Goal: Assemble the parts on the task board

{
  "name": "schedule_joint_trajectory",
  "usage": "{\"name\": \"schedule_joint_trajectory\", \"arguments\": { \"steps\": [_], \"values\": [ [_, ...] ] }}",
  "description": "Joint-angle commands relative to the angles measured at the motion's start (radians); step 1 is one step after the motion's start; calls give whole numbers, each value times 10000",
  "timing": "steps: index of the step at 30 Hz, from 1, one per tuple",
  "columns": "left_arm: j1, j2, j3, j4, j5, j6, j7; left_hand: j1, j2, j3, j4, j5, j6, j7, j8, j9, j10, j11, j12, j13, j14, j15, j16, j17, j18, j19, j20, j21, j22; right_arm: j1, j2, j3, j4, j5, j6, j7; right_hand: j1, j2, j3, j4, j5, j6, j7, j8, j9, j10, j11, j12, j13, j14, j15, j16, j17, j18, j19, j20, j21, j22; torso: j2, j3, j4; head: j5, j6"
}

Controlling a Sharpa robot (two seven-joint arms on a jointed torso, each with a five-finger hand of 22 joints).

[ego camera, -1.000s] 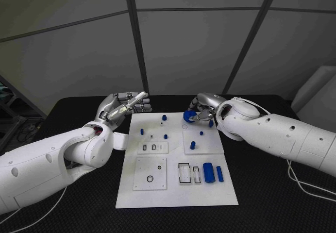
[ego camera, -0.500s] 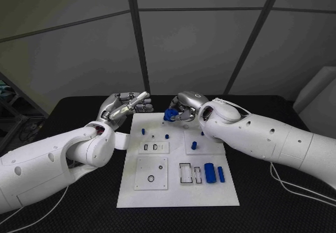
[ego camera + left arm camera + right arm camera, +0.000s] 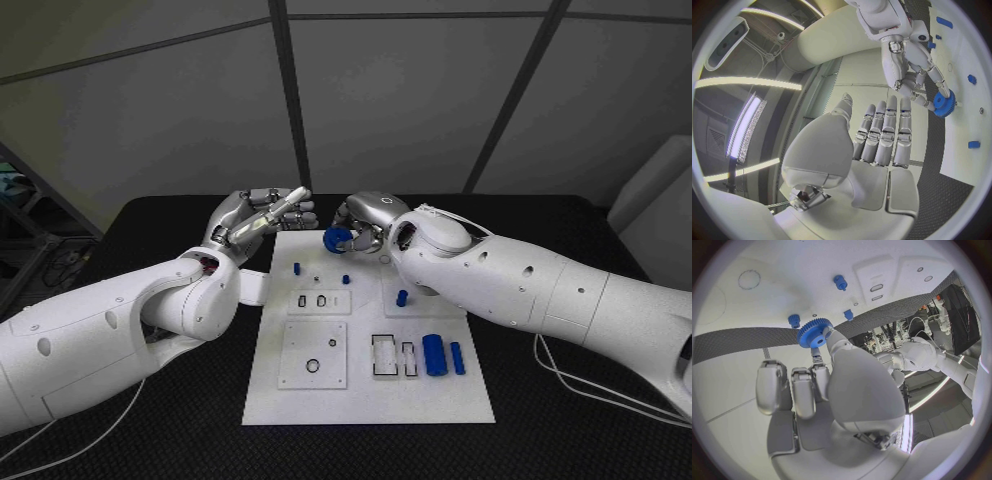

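above board's top edge, upper middle of frame: right hand (image 3: pixel 368 222) pinches blue gear (image 3: pixel 339 238), flat face down, small blue peg (image 3: pixel 346 277) on white board (image 3: pixel 368 395) just below; left hand (image 3: pixel 260 218) alongside, fingers straight, holding nothing.

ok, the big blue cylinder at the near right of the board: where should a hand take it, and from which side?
Likely from above, fingers across the long sides at mid-length. The big blue cylinder lies flat on the task board, long axis running away from the robot, a slimmer blue piece close on its right, so the gap there looks tight.
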Motion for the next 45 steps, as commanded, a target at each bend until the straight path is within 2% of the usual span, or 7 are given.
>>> {"name": "schedule_joint_trajectory", "arguments": {
  "steps": [1, 12, 30, 33, 36, 39, 45],
  "values": [
    [17, 16, 8, -13, -58, 111, 46, -3, 125, 7, -44, 25, 12, 71, -36, -5, -5, 26, -68, -4, -52, 28, -48, 9, 59, -45, 44, -39, -16, 22, 86, -10, -85, -123, 237, 131, -58, -11, 66, -16, 43, 400, -210, 14, 16, 17, -6, 11, 536, 1025, -60, 28, 2488, -174, 39, -5, 43, 213, 1, 13, -9, 11, -20],
    [18, 18, 9, -26, -58, 106, 48, -3, 125, 7, -44, 25, 12, 71, -36, -5, -5, 26, -68, -4, -52, 28, -48, 9, 59, -45, 44, -39, -16, 20, 236, -224, -292, -123, 561, 53, -123, -47, 110, -30, 20, 378, -190, -41, 6, -5, 12, -11, 519, 1025, -48, 28, 2487, -173, 32, 0, 40, 208, -8, 5, -13, 21, -63],
    [18, 10, 10, -53, -58, 110, 37, -5, 130, 5, -52, 25, 17, 70, -42, -4, 0, 26, -74, -2, -54, 30, -60, 10, 59, -50, 46, -44, -20, 15, 332, -286, -478, -123, 899, 28, -239, -98, 164, -42, -40, 368, -171, -108, 2, -40, 32, -46, 488, 1020, -28, 20, 2465, -167, 6, 15, 24, 178, -12, 4, -16, 34, -112],
    [18, 15, 10, -55, -58, 114, 35, -5, 130, 5, -52, 25, 17, 70, -42, -4, 0, 26, -74, -2, -54, 30, -60, 10, 59, -50, 46, -44, -20, 15, 361, -288, -555, -123, 802, -14, -338, -147, 213, -53, -82, 244, -120, -232, -18, -146, 70, -162, 358, 1019, -1, 18, 2463, -161, -18, 34, 9, 151, -4, 7, -22, 33, -103],
    [18, 24, 10, -58, -58, 126, 29, -5, 130, 5, -52, 25, 17, 70, -42, -4, 0, 26, -74, -2, -54, 30, -60, 10, 59, -50, 46, -44, -20, 15, 388, -288, -619, -102, 781, -25, -603, -252, 206, 1, -162, -400, 70, -671, -49, -251, 235, -269, 246, 1033, 125, 44, 2528, -165, -28, 122, 4, 148, -6, 7, -17, 33, -109],
    [18, 29, 10, -62, -58, 146, 9, -5, 130, 5, -52, 25, 17, 70, -42, -4, 0, 26, -74, -2, -54, 30, -60, 10, 59, -50, 46, -44, -20, 15, 402, -288, -651, -65, 812, -28, -802, -338, 165, 24, -264, -739, 132, -916, -35, -322, 309, -324, 187, 1047, 206, 68, 2588, -163, -32, 210, 4, 153, -4, 10, -3, 27, -115],
    [18, 32, 10, -72, -58, 168, -18, -9, 132, 2, -55, 24, 19, 71, -47, -4, 3, 27, -78, -1, -55, 31, -66, 10, 58, -54, 47, -46, -22, 16, 426, -289, -682, -27, 911, -17, -954, -392, 133, 41, -314, -894, 171, -1050, -18, -391, 351, -376, 129, 1052, 250, 77, 2612, -155, -50, 267, -6, 135, -6, 7, -11, 32, -129]
  ]
}}
